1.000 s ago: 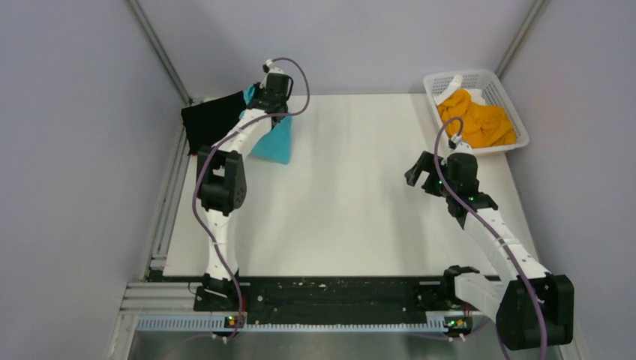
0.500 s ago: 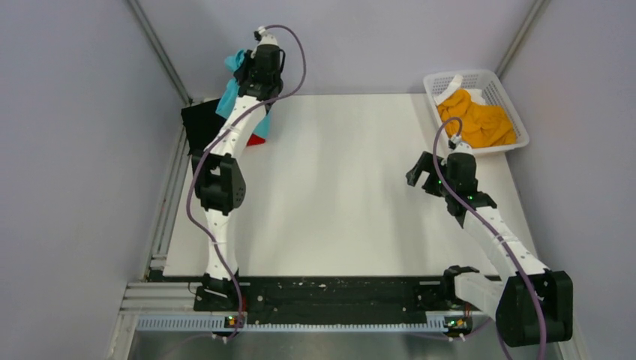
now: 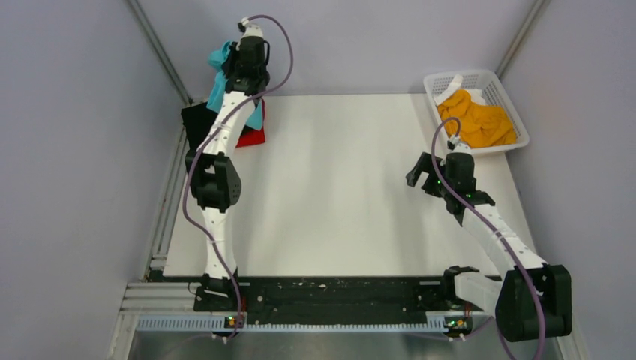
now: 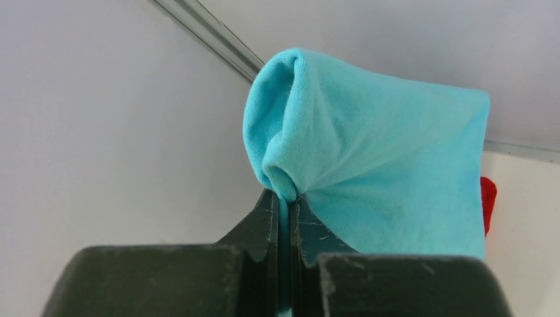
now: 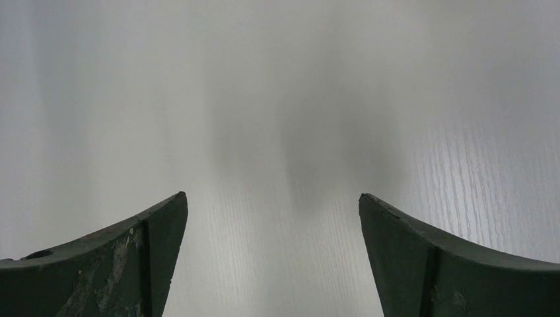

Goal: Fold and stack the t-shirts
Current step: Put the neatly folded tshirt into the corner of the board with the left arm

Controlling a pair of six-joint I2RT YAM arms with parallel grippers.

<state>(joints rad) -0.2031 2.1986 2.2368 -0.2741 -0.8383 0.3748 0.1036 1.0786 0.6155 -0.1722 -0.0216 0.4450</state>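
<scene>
At the far left corner: the left gripper (image 4: pixel 285 193) is clamped on a pinched fold of the turquoise-blue t-shirt (image 4: pixel 383 165) and holds it raised above the table (image 3: pixel 337 202). The cloth hangs from the jaws as a folded, fairly flat panel.
Stack site: the black t-shirt (image 3: pixel 196 120) lies at the far left table edge. The red t-shirt (image 3: pixel 253 137) lies just beside it, partly hidden by the left arm and the hanging cloth. Whether the two overlap cannot be told.
Basket: the white mesh basket (image 3: pixel 435 79) stands at the far right corner and contains the orange-yellow t-shirt (image 3: pixel 480 120), crumpled.
Right gripper: the right gripper (image 5: pixel 272 198) has its jaws spread wide and carries nothing. It hovers over bare table on the right side, near the basket.
Handling: the knit appears light, soft and limp. It keeps no shape of its own and hangs folded under a single-point hold. The thin fabric compresses between the jaws, so slip is judged unlikely.
Hold points: a flat lay probably calls for two separated corners, at shoulders or hem, one per gripper.
Risk: the hanging cloth may drag across the red t-shirt and disturb it.
</scene>
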